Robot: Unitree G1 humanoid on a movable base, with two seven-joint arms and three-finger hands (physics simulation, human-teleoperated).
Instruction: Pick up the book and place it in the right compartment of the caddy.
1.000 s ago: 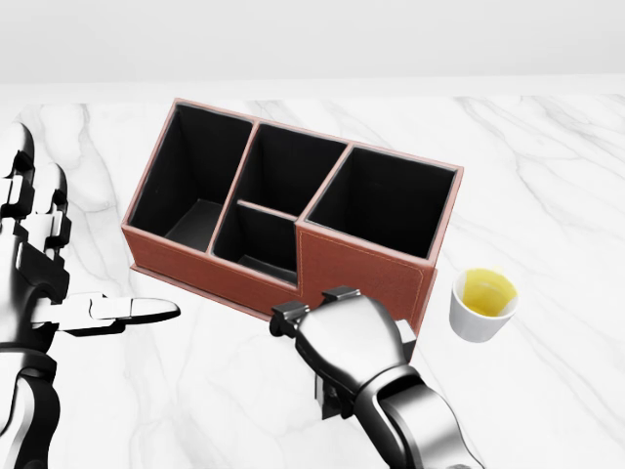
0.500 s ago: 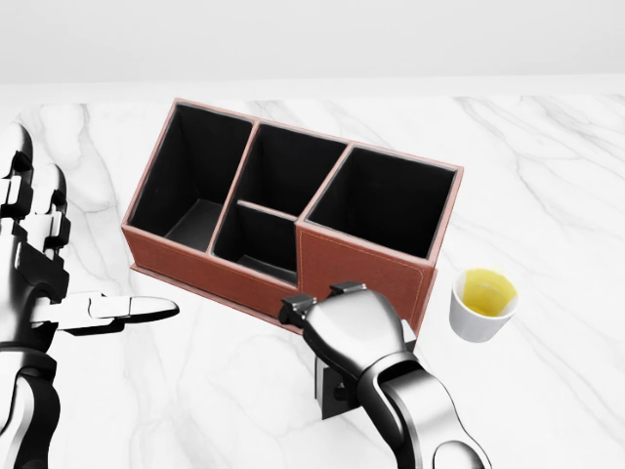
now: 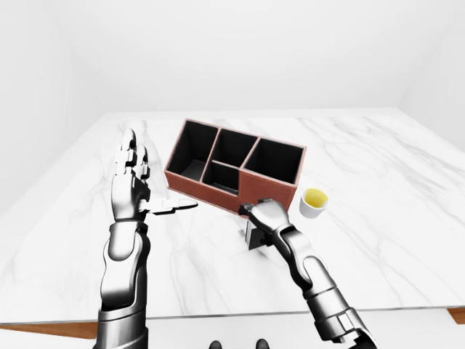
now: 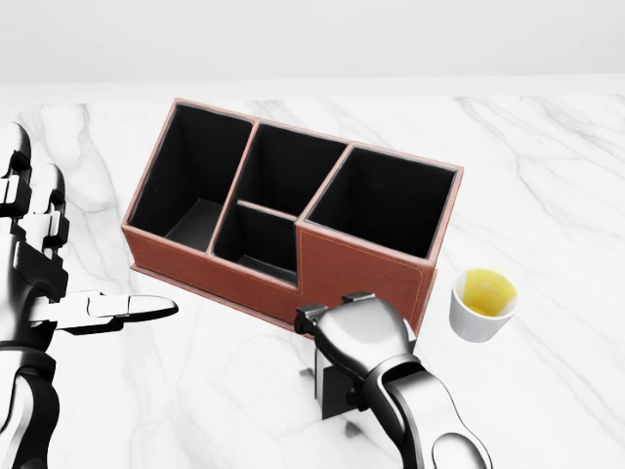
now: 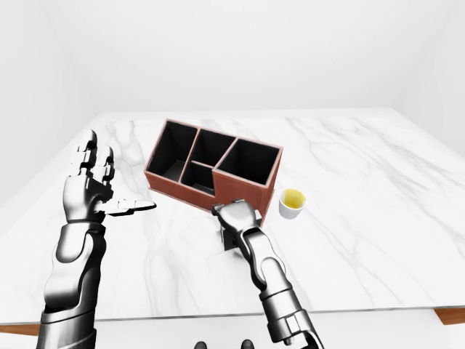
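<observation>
We see bright, even, diffuse light with no clear source; renders sharp edge to edge, no blur or distortion. Only soft contact shadow under the right hand (image 4: pixel 363 337); caddy (image 4: pixel 366 269) compartments above it read near-black. Mild specular sheen on the left hand (image 4: pixel 39 264).

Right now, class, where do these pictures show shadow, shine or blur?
Head view: sharp all over; caddy compartments almost black inside; bright highlights on the right hand. Left-eye view: even, soft light; faint shadow under the cup on the table; no blur.
</observation>
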